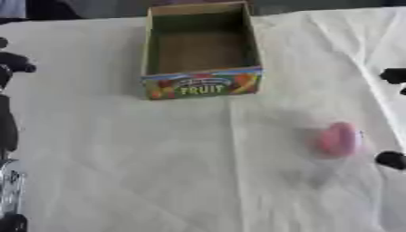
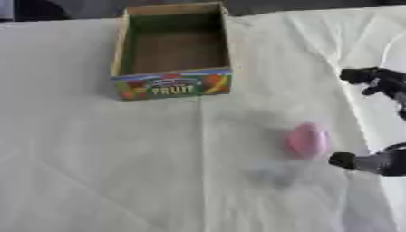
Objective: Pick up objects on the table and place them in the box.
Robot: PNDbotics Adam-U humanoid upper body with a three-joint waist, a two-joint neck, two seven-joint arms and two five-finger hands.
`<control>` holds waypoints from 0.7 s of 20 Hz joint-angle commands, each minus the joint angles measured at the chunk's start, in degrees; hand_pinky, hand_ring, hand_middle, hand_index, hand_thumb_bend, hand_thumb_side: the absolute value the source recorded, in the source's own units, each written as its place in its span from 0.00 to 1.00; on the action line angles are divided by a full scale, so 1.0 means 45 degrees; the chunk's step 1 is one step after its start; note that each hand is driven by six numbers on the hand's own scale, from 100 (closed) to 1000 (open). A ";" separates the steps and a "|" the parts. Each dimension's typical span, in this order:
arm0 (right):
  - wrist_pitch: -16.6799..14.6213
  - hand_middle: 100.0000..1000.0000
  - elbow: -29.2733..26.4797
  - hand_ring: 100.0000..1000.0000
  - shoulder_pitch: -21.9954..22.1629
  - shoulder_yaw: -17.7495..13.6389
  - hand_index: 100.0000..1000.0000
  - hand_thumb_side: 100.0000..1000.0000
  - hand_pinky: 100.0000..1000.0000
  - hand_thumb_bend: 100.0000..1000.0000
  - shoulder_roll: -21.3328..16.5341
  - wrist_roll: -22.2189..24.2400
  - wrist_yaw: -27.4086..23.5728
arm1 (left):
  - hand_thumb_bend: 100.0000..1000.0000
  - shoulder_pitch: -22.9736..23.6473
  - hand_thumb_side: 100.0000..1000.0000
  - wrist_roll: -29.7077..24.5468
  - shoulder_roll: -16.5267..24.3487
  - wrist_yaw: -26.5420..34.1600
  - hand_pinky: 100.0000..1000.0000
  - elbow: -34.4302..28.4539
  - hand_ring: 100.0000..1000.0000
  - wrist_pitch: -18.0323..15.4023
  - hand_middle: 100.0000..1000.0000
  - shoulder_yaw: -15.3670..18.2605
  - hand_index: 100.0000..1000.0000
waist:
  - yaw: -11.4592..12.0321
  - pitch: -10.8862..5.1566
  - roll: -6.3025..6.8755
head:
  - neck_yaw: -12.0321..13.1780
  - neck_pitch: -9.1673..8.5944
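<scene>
Pink and rounded, the one object left to collect lies on the cloth-covered table at the near right, and the step in hand looks like the reach for it, with nothing lifted yet. The right robot hand comes in from the right edge with its dark fingers spread wide: one fingertip sits just beside the object's near right side, while another part of the hand is held farther back and well apart from it, so the object lies to the left of the opening and not inside it. The next move, I judge, calls for bringing the hand leftward around the object before closing (whether it would roll is hard to say). The left robot hand shows at the far left edge; I cannot tell how its fingers are set. Farther back, left of the object, stands the cardboard box, fruit-printed, open-topped and empty.
</scene>
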 commanded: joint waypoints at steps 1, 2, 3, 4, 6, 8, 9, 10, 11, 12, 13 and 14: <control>-0.0051 0.86 -0.0255 0.85 -0.0051 -0.0042 0.98 0.60 0.71 0.65 -0.0464 -0.0080 0.0253 | 0.00 -0.0047 0.88 0.0005 0.0222 -0.0027 0.47 -0.0284 0.47 0.0000 0.53 0.0050 0.73 | 0.0015 -0.0202 -0.0046 | -0.0061 0.0133; -0.0061 0.86 -0.0255 0.85 -0.0062 -0.0002 0.98 0.60 0.71 0.65 -0.0521 -0.0102 0.0308 | 0.00 -0.0049 0.87 0.0006 0.0224 -0.0026 0.47 -0.0284 0.47 -0.0003 0.53 0.0052 0.73 | 0.0022 -0.0201 -0.0043 | -0.0067 0.0177; -0.0076 0.86 -0.0255 0.85 -0.0082 0.0045 0.98 0.60 0.71 0.65 -0.0599 -0.0122 0.0366 | 0.00 -0.0051 0.87 0.0005 0.0227 -0.0026 0.47 -0.0284 0.47 -0.0007 0.53 0.0051 0.73 | 0.0032 -0.0197 -0.0038 | -0.0066 0.0234; -0.0086 0.86 -0.0255 0.85 -0.0104 0.0092 0.98 0.60 0.71 0.65 -0.0666 -0.0135 0.0417 | 0.00 -0.0053 0.87 0.0004 0.0228 -0.0024 0.47 -0.0284 0.47 -0.0012 0.53 0.0050 0.73 | 0.0038 -0.0193 -0.0033 | -0.0061 0.0276; -0.0082 0.86 -0.0255 0.86 -0.0155 0.0189 0.99 0.59 0.71 0.64 -0.0809 -0.0125 0.0519 | 0.00 -0.0051 0.88 -0.0005 0.0231 -0.0023 0.47 -0.0284 0.47 -0.0013 0.54 0.0042 0.73 | 0.0051 -0.0178 -0.0026 | -0.0047 0.0343; -0.0055 0.86 -0.0255 0.86 -0.0208 0.0301 0.99 0.59 0.71 0.64 -0.0956 -0.0061 0.0633 | 0.00 -0.0044 0.88 -0.0016 0.0230 -0.0024 0.47 -0.0284 0.47 -0.0011 0.54 0.0036 0.73 | 0.0068 -0.0162 -0.0020 | -0.0031 0.0380; -0.0034 0.86 -0.0255 0.86 -0.0239 0.0352 0.99 0.58 0.71 0.64 -0.1031 -0.0023 0.0691 | 0.00 -0.0042 0.88 -0.0021 0.0230 -0.0025 0.47 -0.0284 0.47 -0.0010 0.54 0.0033 0.73 | 0.0078 -0.0153 -0.0017 | -0.0025 0.0388; -0.0006 0.86 -0.0255 0.86 -0.0269 0.0403 0.99 0.58 0.71 0.64 -0.1103 0.0016 0.0750 | 0.00 -0.0039 0.88 -0.0026 0.0230 -0.0025 0.47 -0.0284 0.47 -0.0011 0.54 0.0030 0.73 | 0.0089 -0.0144 -0.0014 | -0.0019 0.0385; 0.0039 0.86 -0.0255 0.86 -0.0292 0.0460 0.99 0.57 0.71 0.64 -0.1186 0.0075 0.0814 | 0.00 -0.0038 0.88 -0.0031 0.0232 -0.0026 0.47 -0.0284 0.47 -0.0012 0.54 0.0028 0.73 | 0.0102 -0.0133 -0.0012 | -0.0014 0.0373; 0.0092 0.87 -0.0255 0.86 -0.0308 0.0512 0.99 0.55 0.71 0.64 -0.1255 0.0138 0.0876 | 0.00 -0.0037 0.88 -0.0033 0.0232 -0.0025 0.47 -0.0284 0.47 -0.0012 0.54 0.0027 0.73 | 0.0114 -0.0125 -0.0011 | -0.0009 0.0362; 0.0152 0.86 -0.0255 0.86 -0.0314 0.0574 0.99 0.54 0.71 0.64 -0.1346 0.0222 0.0947 | 0.00 -0.0038 0.88 -0.0036 0.0234 -0.0025 0.47 -0.0284 0.47 -0.0012 0.54 0.0025 0.73 | 0.0127 -0.0115 -0.0013 | 0.0014 0.0347; 0.0220 0.86 -0.0255 0.86 -0.0322 0.0634 0.99 0.54 0.71 0.64 -0.1425 0.0308 0.1012 | 0.00 -0.0037 0.88 -0.0038 0.0234 -0.0025 0.47 -0.0284 0.47 -0.0010 0.54 0.0022 0.73 | 0.0135 -0.0108 -0.0014 | 0.0043 0.0340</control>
